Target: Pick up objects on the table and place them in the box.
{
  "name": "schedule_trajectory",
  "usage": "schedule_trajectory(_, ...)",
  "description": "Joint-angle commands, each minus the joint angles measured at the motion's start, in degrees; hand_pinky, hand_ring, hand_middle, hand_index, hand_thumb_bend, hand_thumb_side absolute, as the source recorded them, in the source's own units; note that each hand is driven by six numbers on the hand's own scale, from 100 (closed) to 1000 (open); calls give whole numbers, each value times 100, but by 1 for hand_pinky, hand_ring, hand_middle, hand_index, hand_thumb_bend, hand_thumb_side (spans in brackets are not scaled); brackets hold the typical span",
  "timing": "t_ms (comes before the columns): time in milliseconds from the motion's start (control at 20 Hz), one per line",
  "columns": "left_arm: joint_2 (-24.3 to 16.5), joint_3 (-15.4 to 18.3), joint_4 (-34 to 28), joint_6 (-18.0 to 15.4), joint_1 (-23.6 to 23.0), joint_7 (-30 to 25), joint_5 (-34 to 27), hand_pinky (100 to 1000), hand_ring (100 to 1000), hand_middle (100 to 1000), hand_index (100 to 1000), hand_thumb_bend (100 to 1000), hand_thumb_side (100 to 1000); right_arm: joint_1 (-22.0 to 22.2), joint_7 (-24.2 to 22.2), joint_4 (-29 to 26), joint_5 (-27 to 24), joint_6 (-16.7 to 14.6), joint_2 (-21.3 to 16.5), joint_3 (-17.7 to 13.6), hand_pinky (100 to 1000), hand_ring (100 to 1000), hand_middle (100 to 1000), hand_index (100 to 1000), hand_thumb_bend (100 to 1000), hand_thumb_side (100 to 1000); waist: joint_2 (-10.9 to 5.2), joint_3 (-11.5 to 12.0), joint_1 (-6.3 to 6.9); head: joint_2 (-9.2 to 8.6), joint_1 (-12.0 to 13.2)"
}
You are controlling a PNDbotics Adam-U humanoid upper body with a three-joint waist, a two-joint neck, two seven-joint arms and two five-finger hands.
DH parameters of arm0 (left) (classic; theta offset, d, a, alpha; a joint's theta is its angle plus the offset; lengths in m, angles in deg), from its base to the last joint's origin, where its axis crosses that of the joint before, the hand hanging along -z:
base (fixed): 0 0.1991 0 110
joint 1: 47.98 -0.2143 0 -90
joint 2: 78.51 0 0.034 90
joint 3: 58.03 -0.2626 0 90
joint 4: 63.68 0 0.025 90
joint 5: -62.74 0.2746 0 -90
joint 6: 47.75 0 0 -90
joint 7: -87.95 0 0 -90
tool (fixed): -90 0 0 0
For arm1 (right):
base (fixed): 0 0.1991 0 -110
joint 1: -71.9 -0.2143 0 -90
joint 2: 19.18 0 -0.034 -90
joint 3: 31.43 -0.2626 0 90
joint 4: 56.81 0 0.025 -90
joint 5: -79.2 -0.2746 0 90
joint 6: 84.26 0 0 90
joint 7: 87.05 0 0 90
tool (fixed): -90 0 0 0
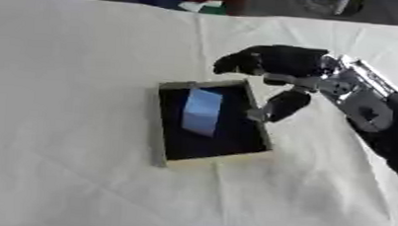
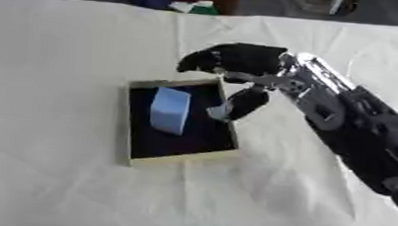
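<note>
Your pale blue rectangular block (image 1: 202, 111) is lying tilted inside the shallow, dark-lined box with tan walls (image 1: 219, 158), which is sitting on the white cloth-covered table (image 1: 75, 77). Your black right hand (image 1: 279, 65) is hovering over the box's far right corner, fingers relaxed and holding nothing, thumb pointing down beside the right wall.

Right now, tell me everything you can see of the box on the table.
The box is a shallow open tray, rectangular, with pale walls like cardboard or light wood and a dark inside. It lies flat on the white cloth, slightly askew, near the middle. A light blue block lies inside, toward its far end. The right hand hangs over its far right corner, thumb down near the right wall; contact cannot be told.
</note>
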Motion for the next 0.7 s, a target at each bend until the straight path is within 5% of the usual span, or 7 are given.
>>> schedule_trajectory(50,-31,55,-138,-13,24,22,1,707,423,465,658,459,763,32,69,-364,-633,217,-341,-354,844,895,898,1000,100,687,-78,-20,24,15,60)
schedule_trajectory(150,-32,56,-137,-14,22,25,2,707,423,465,658,459,763,56,0,-456,-814,303,-373,-421,844,895,898,1000,100,687,-77,-29,25,14,67)
schedule_trajectory(200,-35,69,-110,3,0,27,11,708,421,464,656,457,765,91,246,-522,-1075,384,-336,-669,729,858,816,996,100,517,-59,-144,49,-3,173)
schedule_trajectory(350,-41,95,-17,48,-28,30,50,711,425,468,657,454,767,292,969,-828,-1791,562,-360,-1146,718,854,805,991,100,476,-23,-351,95,-32,329)
schedule_trajectory(700,-37,158,178,183,-57,124,106,728,457,498,667,447,774,573,1582,-1291,-2239,568,-176,-1550,690,853,782,968,100,426,43,-603,147,-62,548)
